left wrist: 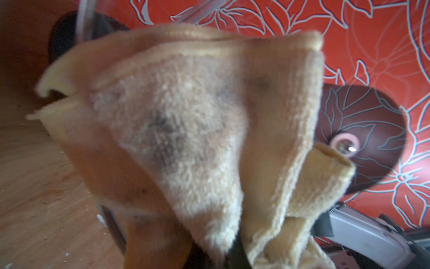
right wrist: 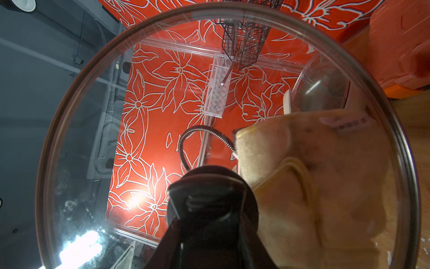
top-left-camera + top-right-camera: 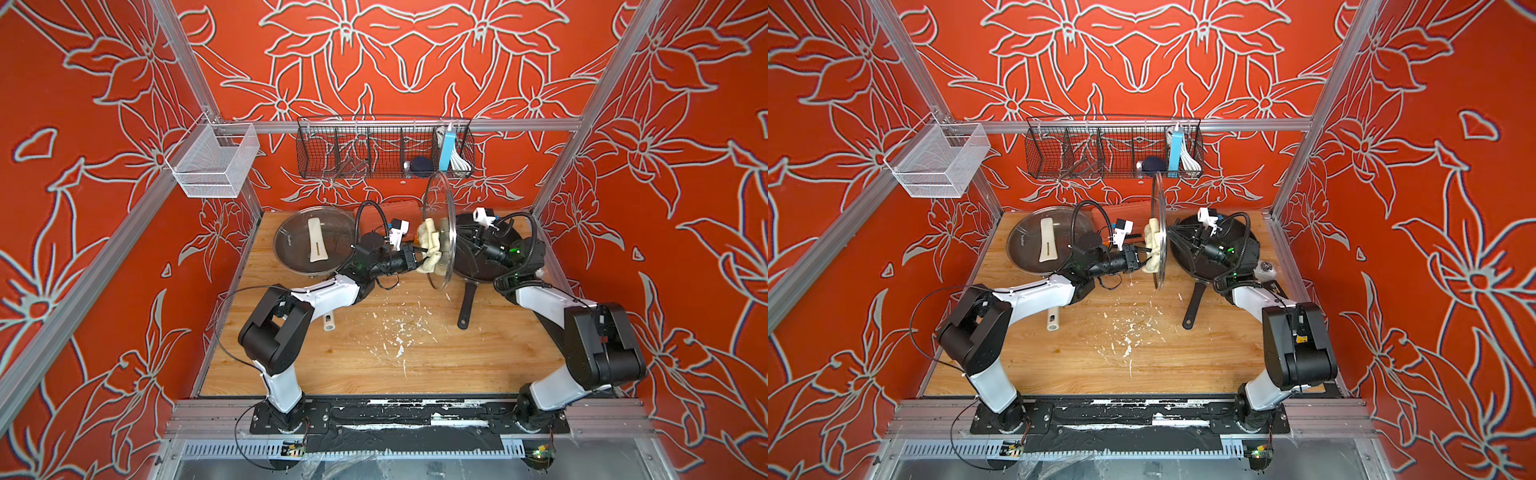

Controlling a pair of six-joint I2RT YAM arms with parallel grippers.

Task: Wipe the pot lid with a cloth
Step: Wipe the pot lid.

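Your left gripper (image 3: 419,254) is clamped on the stained cream towel cloth (image 3: 432,245); your right gripper (image 2: 209,201) is closed on the black knob (image 2: 206,178) of the round clear glass pot lid (image 3: 437,199). Above and behind that lid, the black wire basket (image 3: 332,153) holds a light blue flat piece (image 3: 446,151) and, one compartment over, a dark blue round thing (image 3: 420,165). The lid stands on edge, knob toward the right arm; the cloth lies against its other face, long axis up and down.

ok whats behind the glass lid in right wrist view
The stained cloth, against the far side of the glass lid. The left gripper holding it is covered by cloth.
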